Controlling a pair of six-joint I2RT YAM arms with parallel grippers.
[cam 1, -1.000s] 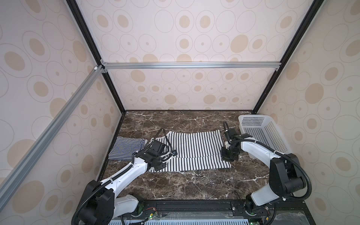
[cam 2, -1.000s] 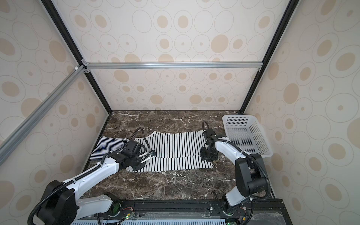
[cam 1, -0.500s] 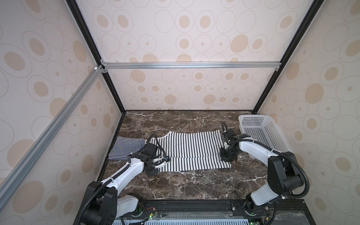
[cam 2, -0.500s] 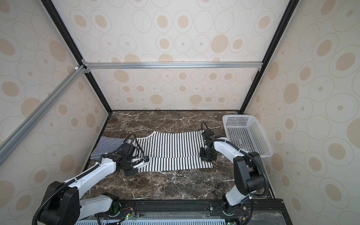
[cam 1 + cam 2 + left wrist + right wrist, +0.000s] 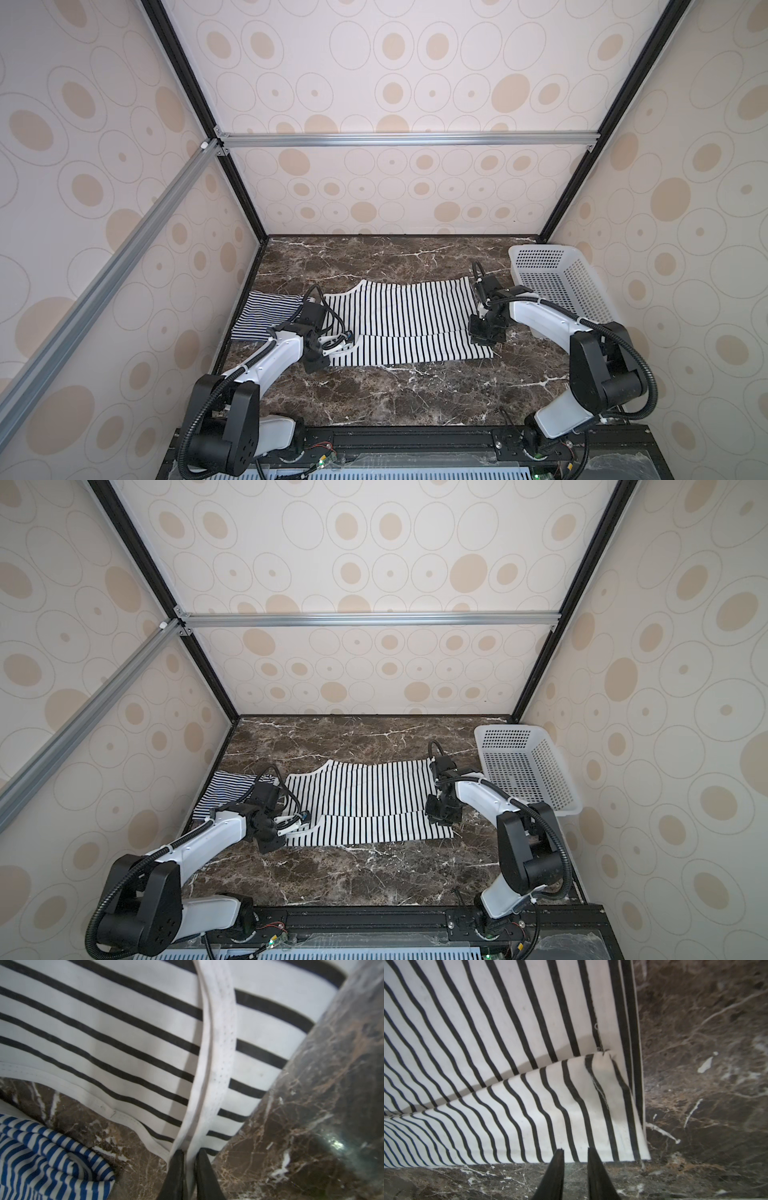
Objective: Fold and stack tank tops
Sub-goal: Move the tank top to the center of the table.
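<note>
— Where the left arm reaches in, what lies around the left claw (image 5: 348, 336)?

— On its outer side the fine-striped tank top (image 5: 266, 316) lies folded on the dark, white-veined marble surface (image 5: 395, 395). The left wrist view shows the cloth soft and rumpled, blue and white, with a strip of bare marble between it and the wide-striped tank top (image 5: 104, 1032). From above that gap is hard to make out.

— And the claw itself?

— Pinched shut on the white stitched trim (image 5: 216, 1043) of the wide-striped tank top. The band runs straight in between the black fingers (image 5: 176, 1167).

— What fills the space between the two claws?

— That same top, spread flat in both top views: white knit with black stripes, and the edge of a folded-over layer crossing it from claw to claw. The right wrist view shows the edge as that of a raised flap, casting a shadow on the cloth below. From above it is only a thin line.

— The right claw (image 5: 575, 1153)?

— Narrow, its fingers slightly apart. The tips sit at the cloth's near edge by the corner, bare marble shows between them, and nothing is gripped.

— And past it?

— A white perforated plastic basket (image 5: 557, 282), near the right arm's outer side and apart from the cloth.
</note>
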